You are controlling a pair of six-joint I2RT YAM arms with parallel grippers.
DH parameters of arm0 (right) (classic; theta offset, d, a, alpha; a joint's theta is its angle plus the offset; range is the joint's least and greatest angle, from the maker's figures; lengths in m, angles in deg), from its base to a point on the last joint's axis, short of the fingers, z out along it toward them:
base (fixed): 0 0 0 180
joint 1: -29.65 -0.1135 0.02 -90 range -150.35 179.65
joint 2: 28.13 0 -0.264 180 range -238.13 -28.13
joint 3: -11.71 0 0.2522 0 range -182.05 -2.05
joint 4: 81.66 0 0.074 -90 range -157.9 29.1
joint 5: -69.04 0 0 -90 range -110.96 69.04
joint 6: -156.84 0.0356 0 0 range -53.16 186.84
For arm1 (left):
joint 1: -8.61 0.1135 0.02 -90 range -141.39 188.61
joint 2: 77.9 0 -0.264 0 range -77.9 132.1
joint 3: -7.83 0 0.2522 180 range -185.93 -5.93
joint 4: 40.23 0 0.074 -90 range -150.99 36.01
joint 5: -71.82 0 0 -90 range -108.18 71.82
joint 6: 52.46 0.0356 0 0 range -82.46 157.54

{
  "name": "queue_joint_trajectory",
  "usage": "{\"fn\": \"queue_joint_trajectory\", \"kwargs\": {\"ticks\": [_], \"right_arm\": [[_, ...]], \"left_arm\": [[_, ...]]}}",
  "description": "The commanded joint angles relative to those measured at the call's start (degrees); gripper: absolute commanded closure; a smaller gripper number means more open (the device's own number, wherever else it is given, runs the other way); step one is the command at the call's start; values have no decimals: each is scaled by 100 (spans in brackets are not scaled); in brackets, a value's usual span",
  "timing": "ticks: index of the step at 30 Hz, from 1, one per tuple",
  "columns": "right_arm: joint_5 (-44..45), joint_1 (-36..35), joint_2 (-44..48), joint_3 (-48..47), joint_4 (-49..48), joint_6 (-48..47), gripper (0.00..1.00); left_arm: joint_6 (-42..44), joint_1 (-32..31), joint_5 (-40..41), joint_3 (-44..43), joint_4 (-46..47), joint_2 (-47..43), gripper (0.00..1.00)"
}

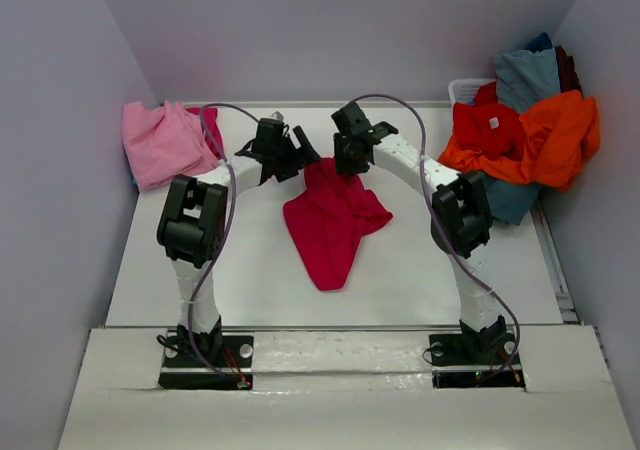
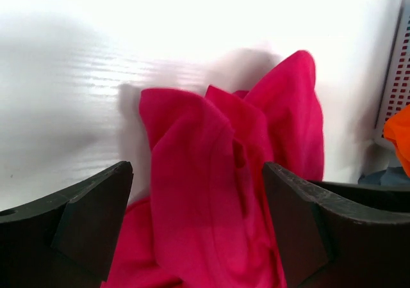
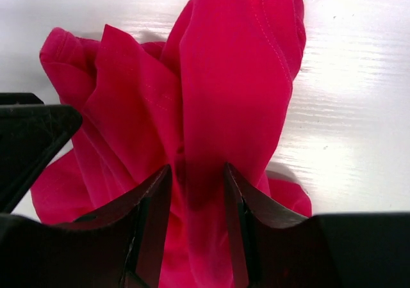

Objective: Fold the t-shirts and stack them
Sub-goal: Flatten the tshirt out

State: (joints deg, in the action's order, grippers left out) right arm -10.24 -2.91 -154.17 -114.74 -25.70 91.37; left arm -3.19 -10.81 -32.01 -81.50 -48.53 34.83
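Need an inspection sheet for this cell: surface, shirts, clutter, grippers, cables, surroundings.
Surface: white table, a few small specks near the centre shirt.
Job's things: crumpled crimson-magenta cotton t-shirt mid-table; light pink t-shirt bunched far left; heap of orange, red and grey-blue t-shirts over a white basket far right.
Clutter: nothing seen.
Grippers: left gripper open, crimson shirt between its fingers; right gripper partly open over it.
Cables: purple-grey cables loop along both arms, off the cloth.
Surroundings: pale walls on three sides.

A white counter [image 1: 240,270] fills the middle of the frame; a white basket [image 1: 466,90] sits at upper right, against pale walls [image 1: 350,30].
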Motion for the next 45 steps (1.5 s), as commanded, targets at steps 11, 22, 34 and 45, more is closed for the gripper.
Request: {"fn": "queue_joint_trajectory", "kwargs": {"ticks": [11, 22, 34, 45], "right_arm": [[-70, 100, 536, 502, -361, 69, 58], [-96, 100, 554, 572, -370, 34, 60], [-61, 153, 405, 458, -352, -19, 93], [421, 153, 799, 36, 113, -177, 93]], "left_arm": [[127, -36, 187, -951, -335, 469, 34], [153, -36, 266, -898, -317, 505, 58], [232, -36, 275, -995, -413, 478, 94], [575, -36, 617, -1083, -1037, -329, 94]]}}
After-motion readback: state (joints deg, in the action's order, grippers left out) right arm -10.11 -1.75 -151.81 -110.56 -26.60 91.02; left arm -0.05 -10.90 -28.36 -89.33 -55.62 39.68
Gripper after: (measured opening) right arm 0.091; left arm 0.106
